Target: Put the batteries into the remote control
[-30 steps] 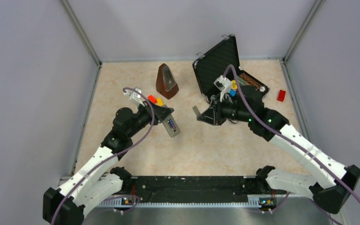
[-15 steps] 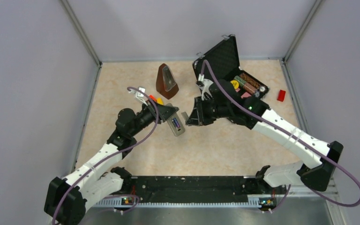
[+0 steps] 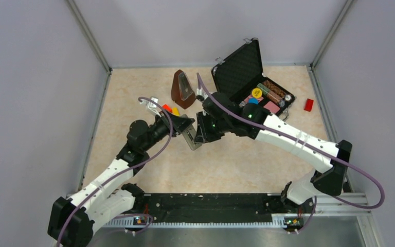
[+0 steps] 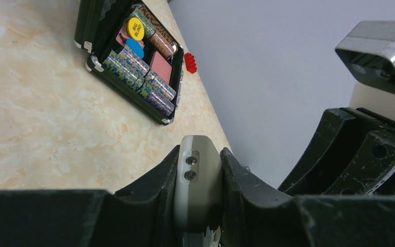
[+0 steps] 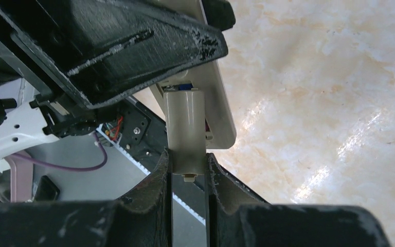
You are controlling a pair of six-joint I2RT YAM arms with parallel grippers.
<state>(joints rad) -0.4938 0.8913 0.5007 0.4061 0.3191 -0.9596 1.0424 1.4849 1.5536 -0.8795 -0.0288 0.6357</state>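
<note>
Left fingers (image 4: 199,154), matte black and scuffed, are closed on the narrow sides of the remote control (image 4: 198,198). It is a slim, smooth, pale plastic slab with rounded corners and two small round dimples at its end. It is held tilted above the middle of the marbled beige bench (image 3: 247,159).

Right fingers (image 5: 186,157) are clamped on a flat, rectangular grey-beige cover piece (image 5: 185,123) with a small tab at its near end. The cover overlaps the remote's open battery compartment. Past its far edge a blue sliver of one battery (image 5: 185,86) shows; the other is not visible.

Behind them stand a brown pyramid-shaped metronome (image 3: 182,88) and an open black case (image 3: 239,69) with a ribbed lining, holding rolls of striped chips.
</note>
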